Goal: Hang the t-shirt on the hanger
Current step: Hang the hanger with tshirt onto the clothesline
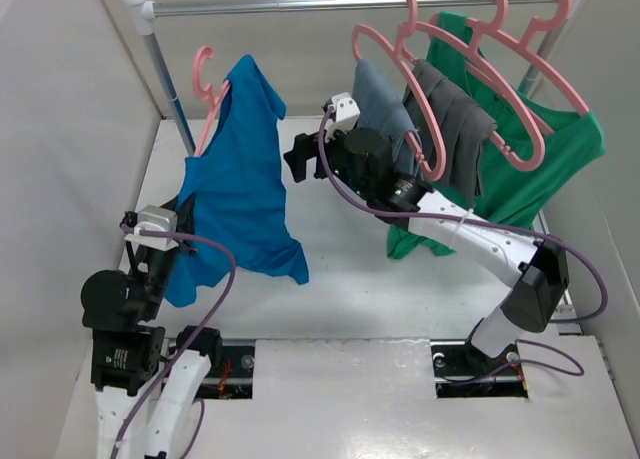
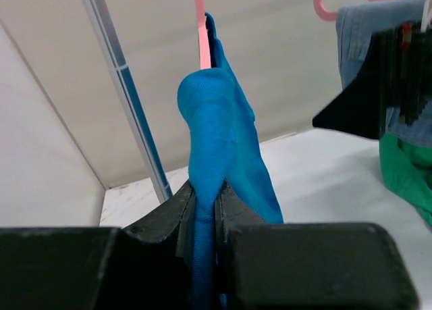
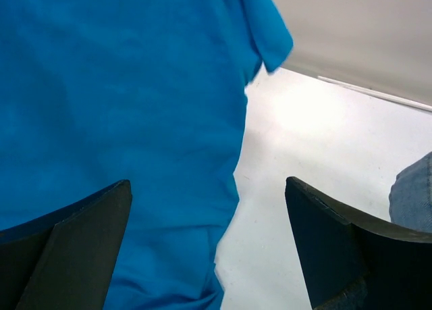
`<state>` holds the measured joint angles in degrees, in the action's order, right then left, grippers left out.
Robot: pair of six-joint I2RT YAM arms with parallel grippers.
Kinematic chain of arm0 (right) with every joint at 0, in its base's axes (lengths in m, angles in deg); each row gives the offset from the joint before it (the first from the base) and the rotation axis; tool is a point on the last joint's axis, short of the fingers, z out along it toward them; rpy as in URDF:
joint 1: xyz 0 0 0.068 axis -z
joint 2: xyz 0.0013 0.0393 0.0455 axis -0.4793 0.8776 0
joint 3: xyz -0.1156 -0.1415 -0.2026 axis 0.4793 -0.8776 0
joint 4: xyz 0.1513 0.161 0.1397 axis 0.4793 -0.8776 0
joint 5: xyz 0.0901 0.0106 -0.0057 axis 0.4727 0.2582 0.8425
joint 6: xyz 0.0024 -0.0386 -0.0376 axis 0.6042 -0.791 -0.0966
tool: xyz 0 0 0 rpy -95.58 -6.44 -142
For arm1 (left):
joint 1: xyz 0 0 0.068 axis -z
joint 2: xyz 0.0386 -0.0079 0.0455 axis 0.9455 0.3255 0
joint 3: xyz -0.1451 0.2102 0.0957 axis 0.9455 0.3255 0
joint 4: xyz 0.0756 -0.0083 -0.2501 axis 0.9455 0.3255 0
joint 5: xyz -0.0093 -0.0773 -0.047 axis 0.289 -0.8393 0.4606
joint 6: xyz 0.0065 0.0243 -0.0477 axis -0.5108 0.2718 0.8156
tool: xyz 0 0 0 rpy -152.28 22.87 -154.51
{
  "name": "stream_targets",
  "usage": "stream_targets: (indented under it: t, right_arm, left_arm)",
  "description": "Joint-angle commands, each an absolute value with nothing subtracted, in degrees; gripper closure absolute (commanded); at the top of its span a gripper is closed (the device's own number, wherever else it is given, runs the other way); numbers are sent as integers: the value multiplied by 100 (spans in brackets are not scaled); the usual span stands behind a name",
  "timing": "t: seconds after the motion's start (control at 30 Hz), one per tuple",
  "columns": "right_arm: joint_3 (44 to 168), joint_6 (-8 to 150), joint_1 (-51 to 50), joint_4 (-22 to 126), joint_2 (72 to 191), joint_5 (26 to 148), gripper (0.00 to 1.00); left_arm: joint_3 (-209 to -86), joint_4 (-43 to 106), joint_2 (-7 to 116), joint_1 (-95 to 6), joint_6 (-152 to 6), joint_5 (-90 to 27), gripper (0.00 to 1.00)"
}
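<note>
The blue t-shirt (image 1: 240, 179) hangs draped over the pink hanger (image 1: 205, 79) at the left end of the rail, its hem hanging free above the table. My left gripper (image 1: 185, 217) is shut on the t-shirt's left edge; in the left wrist view a fold of the blue cloth (image 2: 216, 121) runs up from between the closed fingers (image 2: 233, 205) toward the hanger (image 2: 200, 33). My right gripper (image 1: 298, 157) stands open just right of the t-shirt, holding nothing. In the right wrist view the t-shirt (image 3: 121, 100) fills the left side, partly between the spread fingertips (image 3: 101, 209).
A metal clothes rail (image 1: 340, 1) spans the back, its left post (image 2: 128, 100) close to the t-shirt. At the right hang other pink hangers with a denim garment (image 1: 378, 99), grey cloth (image 1: 455, 129) and a green shirt (image 1: 545, 169). White walls close in both sides.
</note>
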<state>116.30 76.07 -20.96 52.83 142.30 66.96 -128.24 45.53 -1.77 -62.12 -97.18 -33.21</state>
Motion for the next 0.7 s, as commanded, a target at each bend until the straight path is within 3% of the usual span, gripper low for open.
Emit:
stream_targets:
  t: [0.0,0.67]
  right_arm:
    - [11603,7547,-2163,5502,14047,6605,0]
    - [11277,7494,-2269,5502,13774,6385,0]
  left_arm:
    - [-13347,3363,53,-6221,-9585,-3202,100]
    - [-14341,2562,1626,-6221,-9638,-2921,100]
